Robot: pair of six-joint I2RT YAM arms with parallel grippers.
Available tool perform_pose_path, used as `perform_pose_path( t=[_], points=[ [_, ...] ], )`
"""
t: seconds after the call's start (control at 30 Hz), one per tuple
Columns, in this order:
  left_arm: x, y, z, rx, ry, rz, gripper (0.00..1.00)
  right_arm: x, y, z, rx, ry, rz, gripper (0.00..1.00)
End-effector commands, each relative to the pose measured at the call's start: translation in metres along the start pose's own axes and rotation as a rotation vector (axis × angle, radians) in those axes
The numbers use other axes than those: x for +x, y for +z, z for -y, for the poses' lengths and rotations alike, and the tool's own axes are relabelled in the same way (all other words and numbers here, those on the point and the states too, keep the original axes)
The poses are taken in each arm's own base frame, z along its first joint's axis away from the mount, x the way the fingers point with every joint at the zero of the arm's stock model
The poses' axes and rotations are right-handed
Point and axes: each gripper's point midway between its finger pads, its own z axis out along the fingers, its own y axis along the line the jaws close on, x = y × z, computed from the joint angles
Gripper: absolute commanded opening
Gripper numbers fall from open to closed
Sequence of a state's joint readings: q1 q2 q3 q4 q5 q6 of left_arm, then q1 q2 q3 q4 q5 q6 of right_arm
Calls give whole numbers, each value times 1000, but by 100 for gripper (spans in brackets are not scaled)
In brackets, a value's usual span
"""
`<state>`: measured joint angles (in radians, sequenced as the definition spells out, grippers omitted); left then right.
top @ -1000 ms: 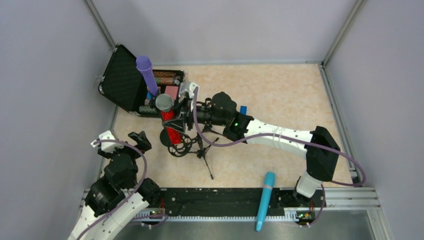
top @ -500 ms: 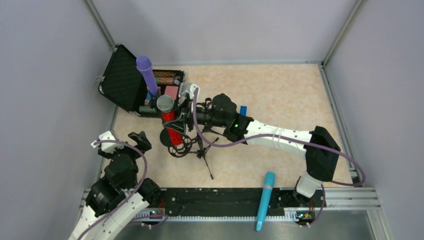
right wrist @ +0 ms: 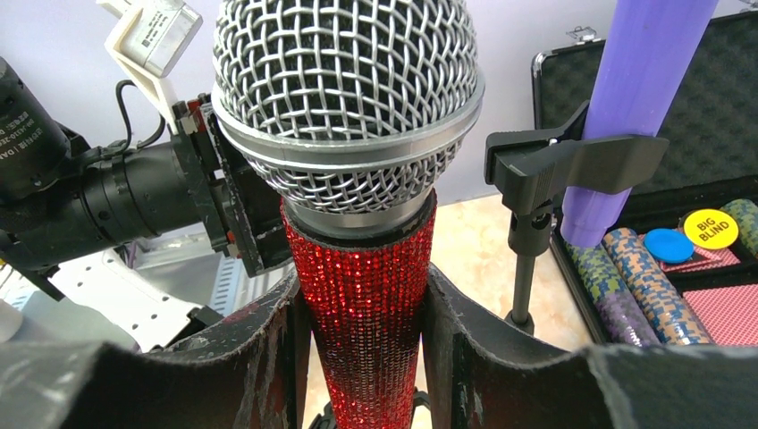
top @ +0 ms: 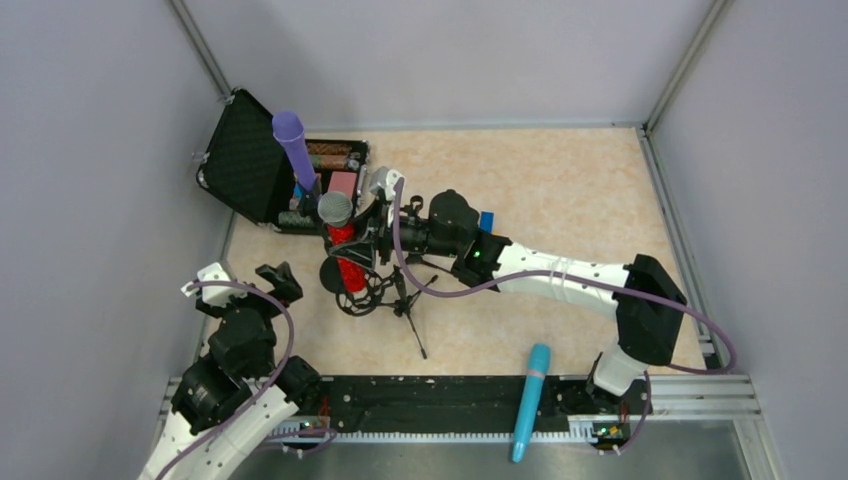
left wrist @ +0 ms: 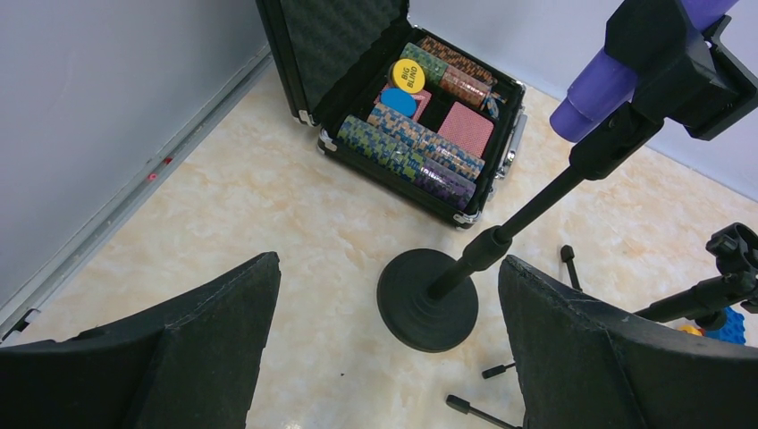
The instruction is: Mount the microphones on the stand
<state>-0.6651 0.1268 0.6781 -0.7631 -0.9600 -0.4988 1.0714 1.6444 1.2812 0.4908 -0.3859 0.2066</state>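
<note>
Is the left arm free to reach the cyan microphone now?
Probably yes: the left gripper is open and empty, nothing blocks the way to the cyan microphone, though it lies by the right arm's base.

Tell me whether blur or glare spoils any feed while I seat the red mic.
Right wrist: the red microphone is crisp, its glitter sparkling without washout. Left wrist: sharp from the stand base to the case. Top external: even light on the table, faint shadows, no glare.

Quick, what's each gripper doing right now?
Left gripper: open, holding nothing.
Right gripper: closed on the red microphone.
</note>
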Motion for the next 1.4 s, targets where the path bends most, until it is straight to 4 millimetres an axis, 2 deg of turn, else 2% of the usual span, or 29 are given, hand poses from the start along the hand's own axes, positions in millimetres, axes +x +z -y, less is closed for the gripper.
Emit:
perform_pose_path(
  t=[0.0,0.2,0.73,1.13,1.37],
  points=[
    [-6,1,0,-9,-27,29,95,-51,-7,-24,-51,-47,136,0],
    [-6,1,0,-8,-28,30,95,-50,-6,-29,-57,-47,131,0],
    [-6,1,0,-6,-28,33,95,-20,3,-5,66,-37,13,0],
    [-6,1,0,-4,-32,36,95,-2,11,-3,124,-152,-72,0],
    [-5,1,0,-4,-30,36,95,12,9,2,155,-205,-119,0]
  ],
)
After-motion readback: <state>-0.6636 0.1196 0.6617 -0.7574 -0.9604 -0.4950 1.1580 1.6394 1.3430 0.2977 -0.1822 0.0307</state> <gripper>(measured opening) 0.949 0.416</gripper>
